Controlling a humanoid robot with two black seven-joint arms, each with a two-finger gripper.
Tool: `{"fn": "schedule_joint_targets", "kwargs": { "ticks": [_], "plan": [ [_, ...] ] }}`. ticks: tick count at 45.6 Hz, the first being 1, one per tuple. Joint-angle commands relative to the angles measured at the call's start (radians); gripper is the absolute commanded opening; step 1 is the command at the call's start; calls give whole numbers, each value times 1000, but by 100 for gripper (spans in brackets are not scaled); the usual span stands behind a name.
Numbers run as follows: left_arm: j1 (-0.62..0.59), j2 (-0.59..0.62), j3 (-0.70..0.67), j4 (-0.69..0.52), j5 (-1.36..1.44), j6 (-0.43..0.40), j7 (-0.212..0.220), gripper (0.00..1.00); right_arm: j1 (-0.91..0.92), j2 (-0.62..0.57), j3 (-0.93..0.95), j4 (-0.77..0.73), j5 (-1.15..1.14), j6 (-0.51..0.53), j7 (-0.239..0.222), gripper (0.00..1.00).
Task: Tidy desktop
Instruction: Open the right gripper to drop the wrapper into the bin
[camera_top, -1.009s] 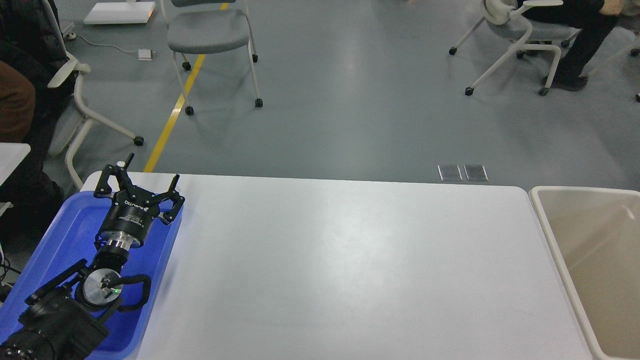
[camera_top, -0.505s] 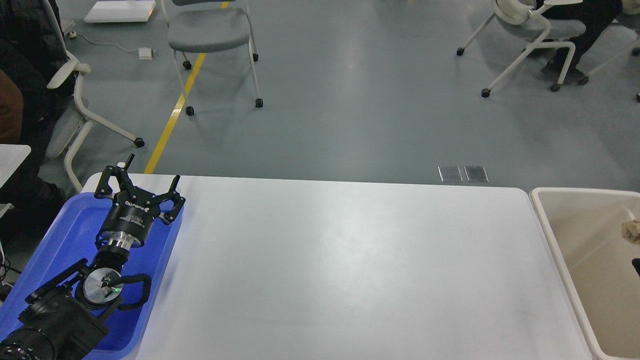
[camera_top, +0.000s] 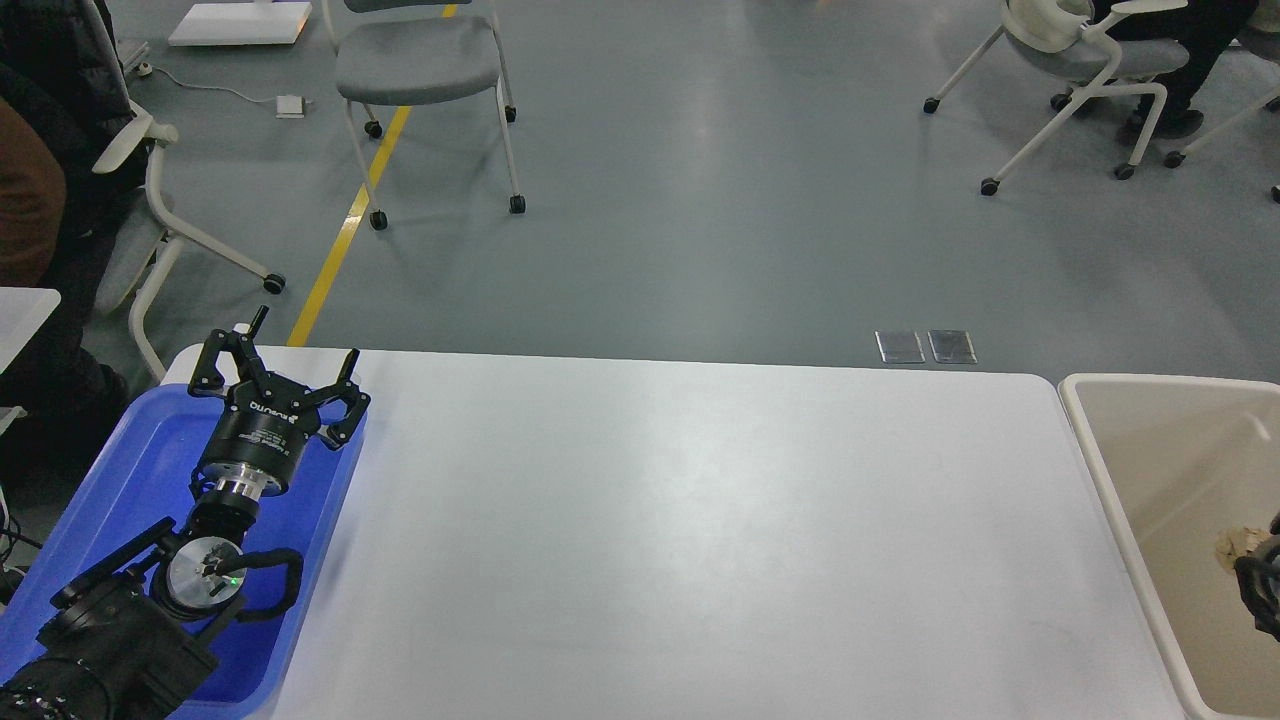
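Observation:
The desktop (camera_top: 700, 540) is a glossy white tabletop with nothing lying on its bare surface. My left gripper (camera_top: 300, 345) hovers over the far end of the blue tray (camera_top: 130, 480) at the table's left; its fingers are spread open and hold nothing. Only a dark edge of my right gripper (camera_top: 1262, 592) shows at the right border, inside the beige bin (camera_top: 1100, 470). A crumpled beige scrap (camera_top: 1234, 546) sits just above and left of it. The gripper touches the scrap, but I cannot tell whether it is open.
The beige bin stands against the table's right end and the blue tray lies along its left end. Beyond the far edge is grey floor with rolling chairs (camera_top: 420, 70) and seated people at the left and far right.
The right gripper's edge and the beige scrap have come into view and moved lower and leftward inside the bin. The left arm has not moved. A far chair rolled right.

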Motion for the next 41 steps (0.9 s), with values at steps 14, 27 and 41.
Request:
{"fn": "schedule_joint_targets", "kwargs": {
  "ticks": [14,27,41],
  "plan": [
    [0,0,0,0,0,0,0,100,-14,8,20,-4,-1,6,0,0],
    [0,0,2,0,0,0,2,100,-13,8,27,-4,0,3,2,98],
    [0,0,0,0,0,2,0,100,-7,7,10,-1,-12,3,12,100]
  ]
}}
